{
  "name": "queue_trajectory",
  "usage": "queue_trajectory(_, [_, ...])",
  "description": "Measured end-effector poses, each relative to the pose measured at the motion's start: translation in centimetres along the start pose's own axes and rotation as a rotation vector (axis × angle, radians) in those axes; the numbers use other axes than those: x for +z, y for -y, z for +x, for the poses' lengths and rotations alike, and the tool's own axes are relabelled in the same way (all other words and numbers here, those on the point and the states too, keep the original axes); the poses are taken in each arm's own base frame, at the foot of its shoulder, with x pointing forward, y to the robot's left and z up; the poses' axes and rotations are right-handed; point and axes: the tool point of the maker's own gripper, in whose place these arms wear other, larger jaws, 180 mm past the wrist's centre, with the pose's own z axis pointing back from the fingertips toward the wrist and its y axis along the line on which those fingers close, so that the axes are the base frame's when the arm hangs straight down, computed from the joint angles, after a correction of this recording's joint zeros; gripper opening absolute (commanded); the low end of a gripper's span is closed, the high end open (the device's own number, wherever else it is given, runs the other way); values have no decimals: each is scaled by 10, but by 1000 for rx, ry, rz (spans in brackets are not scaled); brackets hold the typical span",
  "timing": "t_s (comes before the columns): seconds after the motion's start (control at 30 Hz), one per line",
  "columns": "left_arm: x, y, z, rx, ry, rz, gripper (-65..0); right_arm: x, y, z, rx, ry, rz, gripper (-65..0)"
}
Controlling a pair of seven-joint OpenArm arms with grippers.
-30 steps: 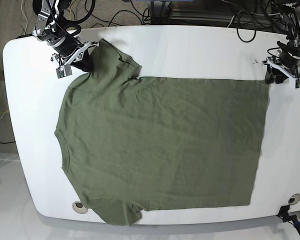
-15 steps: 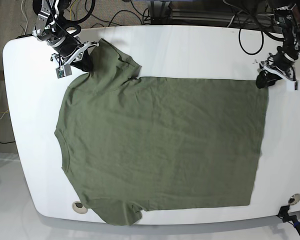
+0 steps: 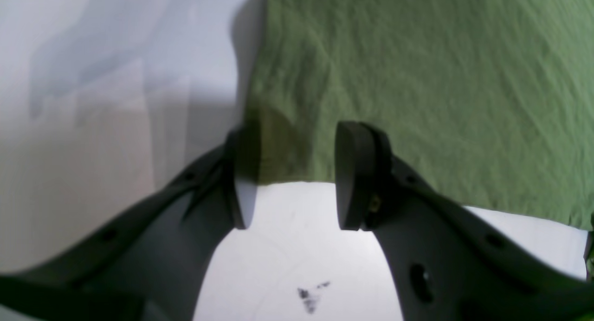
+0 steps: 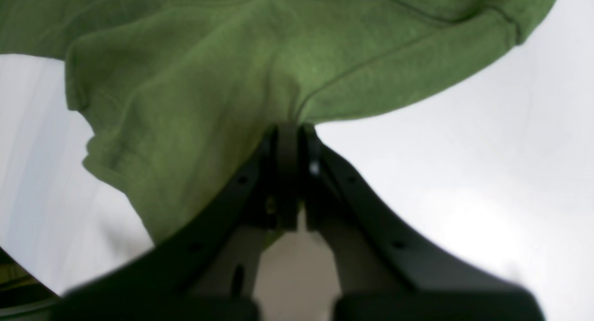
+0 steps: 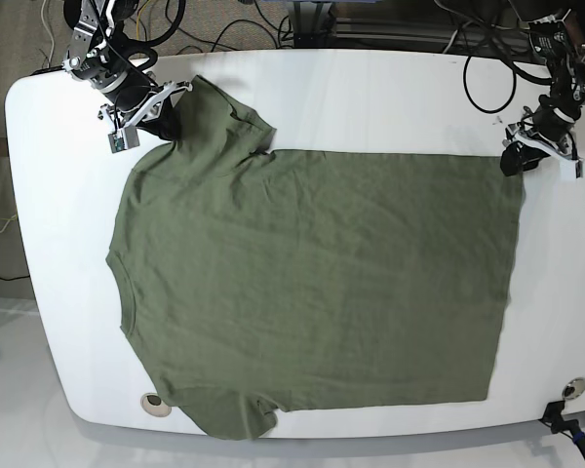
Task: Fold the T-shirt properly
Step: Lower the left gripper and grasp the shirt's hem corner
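T-shirt (image 5: 312, 292): olive green, lay spread flat over most of the white table (image 5: 390, 97), neck toward the base view's left, hem toward its right.
Containers: I could make out no bin, tray or basket in any view.
Far sleeve: lifted into a ridge where my right gripper (image 5: 166, 114) pinched it, by the table's far-left corner in the base view.
Near sleeve: lay at the table's near rim, beside a small round fitting (image 5: 153, 401) set in the tabletop.
Hem edge: ran straight, with a strip of bare white table between it and the right rim.
Open room: broad bare tabletop beyond the shirt's far edge; a narrower margin on the neck side.
Right gripper fingers (image 4: 287, 172): pressed tight together, cloth of the sleeve bunched between them.
Left gripper (image 3: 297, 175): stood at the hem's far corner; jaws parted to a middling gap.
Left fingers (image 3: 355, 172): straddled that corner, cloth showing in the gap; whether the pads touched the fabric I could not tell.
Table mark: a small dark smudge (image 3: 310, 297) on the bare surface beneath my left jaws.
Beyond the table: black cables (image 5: 273, 24) along the far side.
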Motion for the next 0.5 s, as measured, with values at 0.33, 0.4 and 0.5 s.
queue_trajectory(0.33, [-2, 3, -3, 3, -7, -10, -453, 0, 0, 1, 0, 2, 0, -650])
queue_trajectory(0.4, [-3, 3, -3, 6, -1, -9, -539, 0, 0, 1, 0, 2, 0, -650])
queue_trajectory(0.5, [-3, 3, -6, 11, -2, -10, -650, 0, 0, 0, 0, 2, -1, -650])
